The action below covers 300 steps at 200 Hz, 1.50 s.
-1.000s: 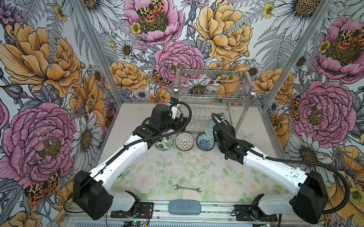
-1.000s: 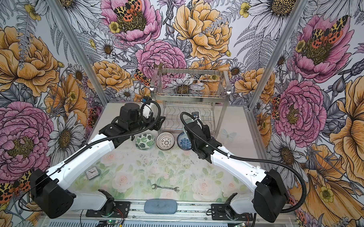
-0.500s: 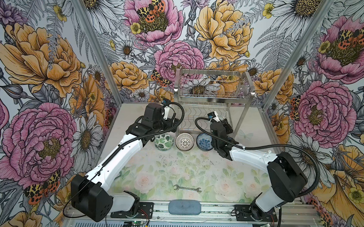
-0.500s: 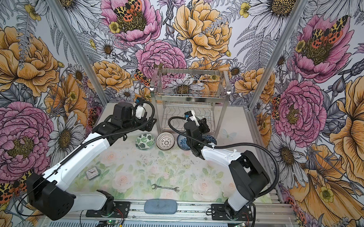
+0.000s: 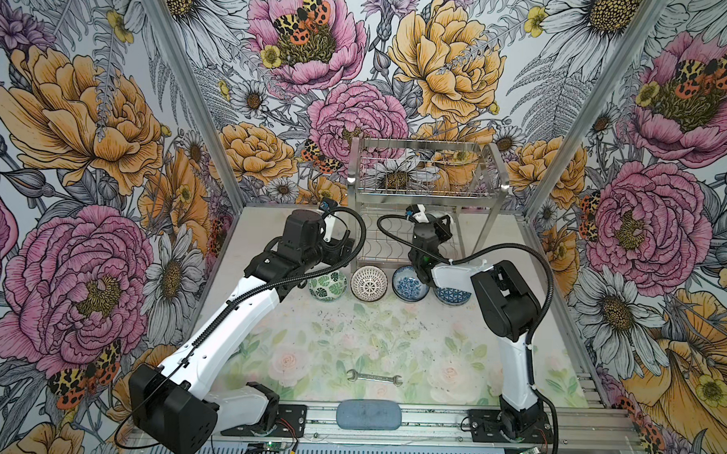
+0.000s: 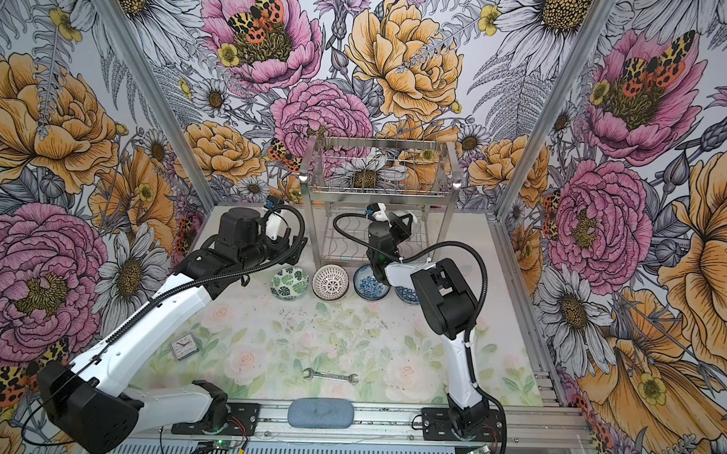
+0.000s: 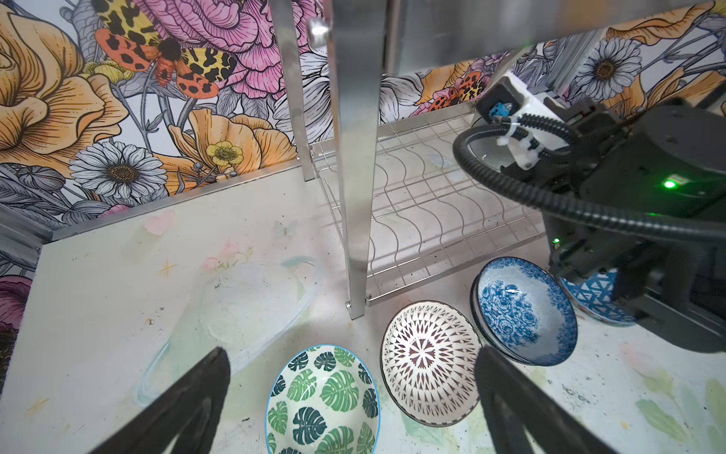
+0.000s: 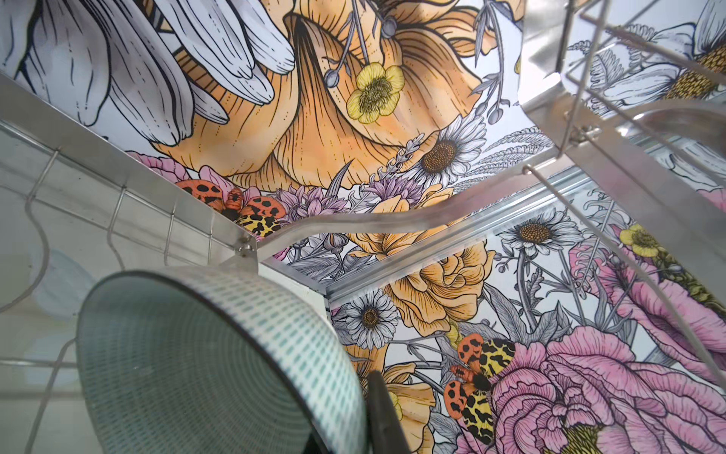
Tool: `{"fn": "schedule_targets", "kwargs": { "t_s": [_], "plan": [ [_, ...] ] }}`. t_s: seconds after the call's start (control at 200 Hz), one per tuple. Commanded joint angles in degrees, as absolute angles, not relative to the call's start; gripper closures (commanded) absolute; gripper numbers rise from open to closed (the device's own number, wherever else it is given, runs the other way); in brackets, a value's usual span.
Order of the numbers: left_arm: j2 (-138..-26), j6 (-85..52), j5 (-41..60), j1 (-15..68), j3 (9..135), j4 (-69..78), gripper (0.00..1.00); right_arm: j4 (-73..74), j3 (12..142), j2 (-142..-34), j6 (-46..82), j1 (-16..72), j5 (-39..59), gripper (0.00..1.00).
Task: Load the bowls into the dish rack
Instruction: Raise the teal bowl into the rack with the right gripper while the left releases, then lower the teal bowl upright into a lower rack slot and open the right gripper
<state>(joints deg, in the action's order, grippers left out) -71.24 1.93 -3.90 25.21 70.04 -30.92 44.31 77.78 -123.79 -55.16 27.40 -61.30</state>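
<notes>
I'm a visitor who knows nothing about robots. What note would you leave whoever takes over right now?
Left gripper: open, near the green leaf-patterned ceramic bowl.
Right gripper: shut on the pale mint green ceramic bowl, inside the shiny steel wire dish rack's lower tier.
Done: no bowl seen resting in the rack yet.
Left: seat the mint bowl, then load the leaf bowl, white lattice-patterned bowl, blue floral bowl and blue triangle-patterned bowl from the table.

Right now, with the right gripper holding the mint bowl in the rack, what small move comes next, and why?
Probably lower it a little: the right gripper is shut on the mint bowl, tilted above the wavy lower wires of the dish rack, apparently not seated yet.
</notes>
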Motion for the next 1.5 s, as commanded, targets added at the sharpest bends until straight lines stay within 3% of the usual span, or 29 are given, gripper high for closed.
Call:
{"fn": "schedule_targets", "kwargs": {
  "t_s": [0.0, 0.615, 1.031, 1.496],
  "plan": [
    [-71.18, 2.49, -5.16, 24.57, 69.83, -31.22, 0.01, 49.6, 82.97, -125.68, -58.73, 25.7, -62.14, 1.0],
    [-71.73, 2.31, -4.52, 24.01, 70.07, -31.38, 0.01, 29.41, 97.25, -135.09, -46.6, 20.22, -59.95, 1.0],
    [-71.67, 2.3, -3.67, 23.38, 70.18, -31.46, 0.01, 20.59, 107.48, -142.87, -45.14, 19.25, -59.76, 1.0],
    [-72.07, 1.48, -2.07, 22.18, 70.48, -31.43, 0.01, 24.33, 109.05, -145.32, -50.97, 18.02, -62.65, 1.0]
  ]
}}
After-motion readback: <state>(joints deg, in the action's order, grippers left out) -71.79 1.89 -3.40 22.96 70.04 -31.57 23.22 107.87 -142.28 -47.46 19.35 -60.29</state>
